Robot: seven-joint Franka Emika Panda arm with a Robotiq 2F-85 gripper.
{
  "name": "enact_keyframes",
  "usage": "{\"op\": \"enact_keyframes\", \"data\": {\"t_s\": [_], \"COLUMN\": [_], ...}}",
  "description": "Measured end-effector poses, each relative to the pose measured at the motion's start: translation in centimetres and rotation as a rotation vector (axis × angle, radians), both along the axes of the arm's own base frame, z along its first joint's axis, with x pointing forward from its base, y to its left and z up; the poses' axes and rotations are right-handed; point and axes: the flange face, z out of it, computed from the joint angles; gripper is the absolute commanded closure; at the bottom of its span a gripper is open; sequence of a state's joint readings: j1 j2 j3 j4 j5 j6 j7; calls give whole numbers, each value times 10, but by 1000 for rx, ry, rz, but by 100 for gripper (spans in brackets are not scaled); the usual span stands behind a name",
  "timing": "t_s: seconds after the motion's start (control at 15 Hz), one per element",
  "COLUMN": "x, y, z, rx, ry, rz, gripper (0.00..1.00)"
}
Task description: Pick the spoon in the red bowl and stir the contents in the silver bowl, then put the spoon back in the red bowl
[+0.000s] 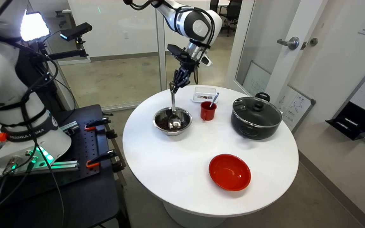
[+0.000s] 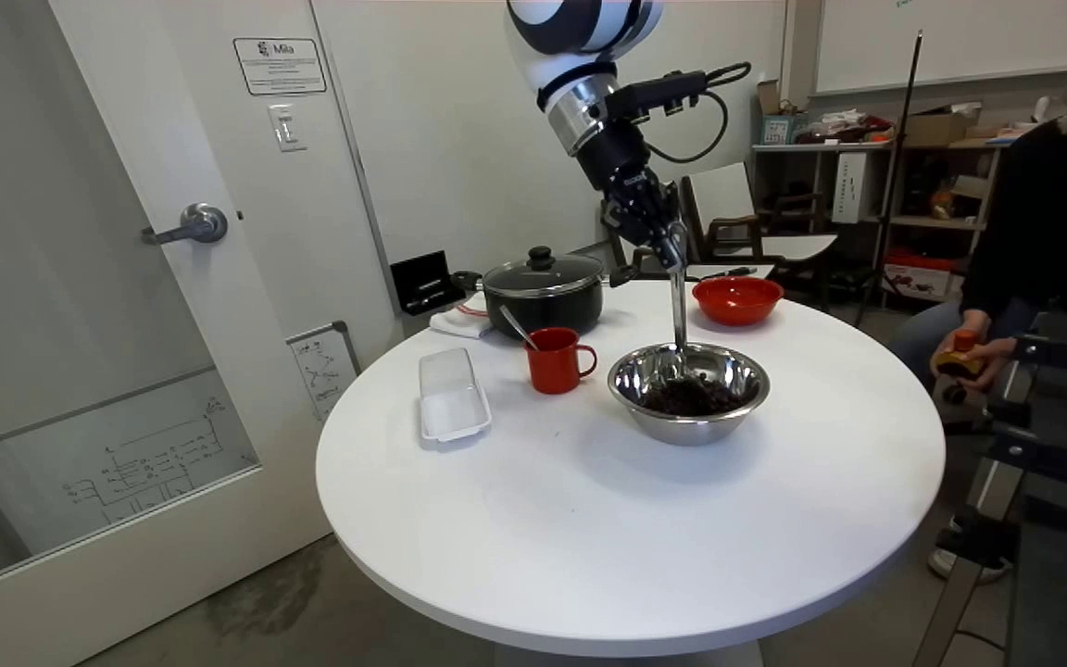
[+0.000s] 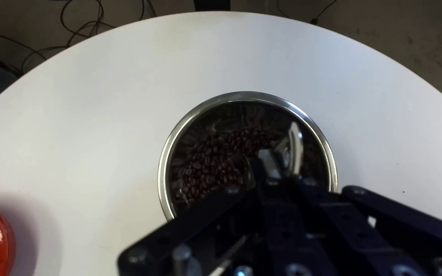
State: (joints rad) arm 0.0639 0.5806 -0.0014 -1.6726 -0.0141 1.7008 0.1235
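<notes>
In an exterior view, left to right on the white tabletop (image 2: 608,537): a translucent rectangular box (image 2: 456,408), a glass-lidded black pot (image 2: 561,308), a glossy red cup (image 2: 554,363), a round, shiny silver bowl (image 2: 686,429) of dark beans (image 2: 689,398), and far right a shallow red bowl (image 2: 739,314). The slim metal spoon (image 2: 679,310) stands almost upright in the silver bowl, its handle clamped in the tool (image 2: 672,252), jaws tight

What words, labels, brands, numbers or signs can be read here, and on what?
"FRANKA EMIKA": robot base, partly covered.
"Mila": wall sign; its smaller print is unreadable.
Too small or blurred: whiteboard handwriting, plastic container's label, black wall holder's white marks, any print on shelf boxes.
</notes>
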Motion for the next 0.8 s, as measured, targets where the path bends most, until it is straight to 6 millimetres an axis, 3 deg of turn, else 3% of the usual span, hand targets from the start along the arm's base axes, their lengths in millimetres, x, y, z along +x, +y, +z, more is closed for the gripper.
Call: {"op": "enact_keyframes", "data": {"t_s": [0.47, 0.8], "x": [0, -19], "y": [0, -3], "z": [5, -10], "rx": [180, 216], "ry": [13, 180], "rz": [211, 232], "gripper": [99, 99]}}
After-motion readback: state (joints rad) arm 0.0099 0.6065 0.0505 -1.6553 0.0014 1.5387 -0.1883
